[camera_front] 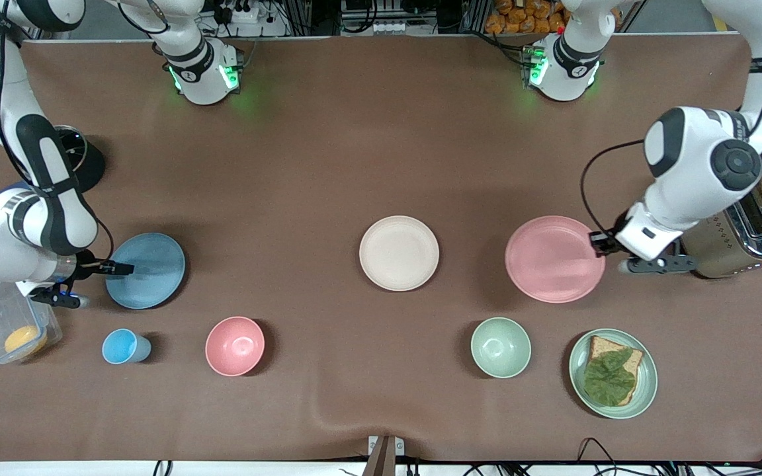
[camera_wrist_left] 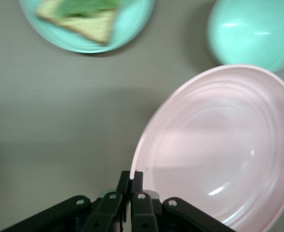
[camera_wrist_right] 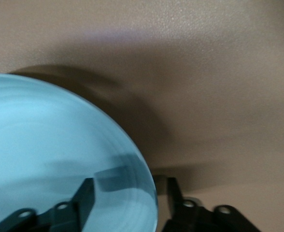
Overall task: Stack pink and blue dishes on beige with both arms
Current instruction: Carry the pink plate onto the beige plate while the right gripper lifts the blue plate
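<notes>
Two rims are gripped or straddled: the left end effector is clamped on the pink plate, its fingertips largely hidden. The right end effector is spread across the blue plate edge, grip not confirmed.

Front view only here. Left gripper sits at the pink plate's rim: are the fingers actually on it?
Observer: Yes. In the left wrist view the left gripper has its fingers pinched together on the rim of the pink plate.
Operator: And the right one at the blue plate?
Observer: No grip there. In the right wrist view the right gripper straddles the rim of the blue plate, with one finger over the plate's inside, one outside the edge, and a clear gap between them.
</notes>
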`<state>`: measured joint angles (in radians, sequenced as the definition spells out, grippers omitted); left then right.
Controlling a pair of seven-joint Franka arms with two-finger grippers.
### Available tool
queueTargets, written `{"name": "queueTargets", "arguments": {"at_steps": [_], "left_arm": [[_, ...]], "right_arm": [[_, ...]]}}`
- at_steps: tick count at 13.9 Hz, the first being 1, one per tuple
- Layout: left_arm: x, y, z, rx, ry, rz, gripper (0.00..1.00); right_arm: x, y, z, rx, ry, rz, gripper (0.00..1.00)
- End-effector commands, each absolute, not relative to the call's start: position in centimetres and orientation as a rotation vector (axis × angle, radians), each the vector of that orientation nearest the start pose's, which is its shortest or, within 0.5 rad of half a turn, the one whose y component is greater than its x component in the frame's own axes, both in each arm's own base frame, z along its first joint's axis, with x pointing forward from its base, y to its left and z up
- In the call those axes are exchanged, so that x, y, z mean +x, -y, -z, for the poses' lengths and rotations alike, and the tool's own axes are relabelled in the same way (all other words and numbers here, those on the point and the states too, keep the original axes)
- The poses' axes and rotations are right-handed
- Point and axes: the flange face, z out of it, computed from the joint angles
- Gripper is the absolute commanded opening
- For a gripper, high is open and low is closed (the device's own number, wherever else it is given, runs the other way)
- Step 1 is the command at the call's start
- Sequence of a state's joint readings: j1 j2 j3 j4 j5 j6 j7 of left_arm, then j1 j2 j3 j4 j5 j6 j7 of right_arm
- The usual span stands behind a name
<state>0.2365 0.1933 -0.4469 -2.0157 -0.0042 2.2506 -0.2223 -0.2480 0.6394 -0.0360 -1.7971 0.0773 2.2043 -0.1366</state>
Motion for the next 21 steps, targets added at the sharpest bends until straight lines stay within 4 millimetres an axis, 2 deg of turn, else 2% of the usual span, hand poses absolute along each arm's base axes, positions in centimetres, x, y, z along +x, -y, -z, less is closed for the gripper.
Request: {"name": "queueTargets", "arguments": {"at_steps": [1, 3, 5, 7, 10, 13, 16, 20, 21], "left_arm": [[56.4, 21.1, -35.5, -3.315, -0.004, -0.039, 0.0], [55.6, 27.6, -33.7, -3.335, -0.004, -0.109, 0.0], [54.2, 32.9, -31.5, -3.327, -0.018, -0.172, 0.0], [53.6, 35.2, -29.7, -3.285, -0.001, -0.174, 0.0], [53.8, 35.2, -27.2, -3.253, -0.012, -0.165, 0.0], [53.7, 37.1, -25.7, -3.278, -0.013, -0.172, 0.0], [53.8, 37.4, -24.1, -3.293, -0.008, -0.176, 0.0], [53.6, 37.8, -23.3, -3.296, -0.012, -0.19, 0.0], [53.7, 37.6, -23.0, -3.294, -0.006, -0.197, 0.0]], "right_arm": [[60.5, 17.4, -17.4, -3.001, -0.302, -0.314, 0.0], [60.6, 17.3, -17.5, -3.001, -0.293, -0.314, 0.0], [60.6, 17.6, -17.7, -3.003, -0.219, -0.304, 0.0], [60.6, 17.6, -18.5, -3.003, -0.171, -0.299, 0.0], [60.9, 16.7, -21.3, -2.992, -0.146, -0.328, 0.0], [61.0, 15.9, -24.5, -2.985, -0.119, -0.345, 0.0], [61.1, 14.6, -28.2, -2.963, -0.096, -0.41, 0.0], [61.1, 11.3, -32.4, -2.965, -0.081, -0.442, 0.0], [61.1, 9.6, -33.7, -2.968, -0.08, -0.455, 0.0]]}}
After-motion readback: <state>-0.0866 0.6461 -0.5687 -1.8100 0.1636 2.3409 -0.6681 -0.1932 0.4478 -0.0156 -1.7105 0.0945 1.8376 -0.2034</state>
